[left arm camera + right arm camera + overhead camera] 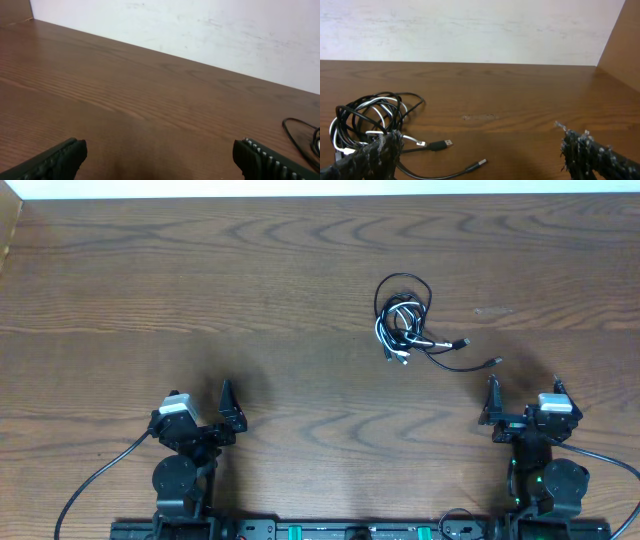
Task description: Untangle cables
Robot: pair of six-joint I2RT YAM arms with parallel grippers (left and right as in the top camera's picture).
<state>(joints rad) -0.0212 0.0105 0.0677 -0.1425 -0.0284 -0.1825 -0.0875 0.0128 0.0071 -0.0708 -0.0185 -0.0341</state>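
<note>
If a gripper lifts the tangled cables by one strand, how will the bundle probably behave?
The cables look thin and loosely coiled, so they will probably be floppy and sag. The whole bundle would likely rise together, since black and white strands are interlaced. The loose plug ends would probably dangle and swing.

left gripper (160, 152): jaws wide apart | right gripper (480, 147): jaws wide apart

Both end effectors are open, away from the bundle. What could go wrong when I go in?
The cables are loosely tangled, so one pinch may catch several strands and drag the whole bundle. The loose plug ends trail toward the right end effector and might snag on it. The left end effector sits farther off, a long reach.
</note>
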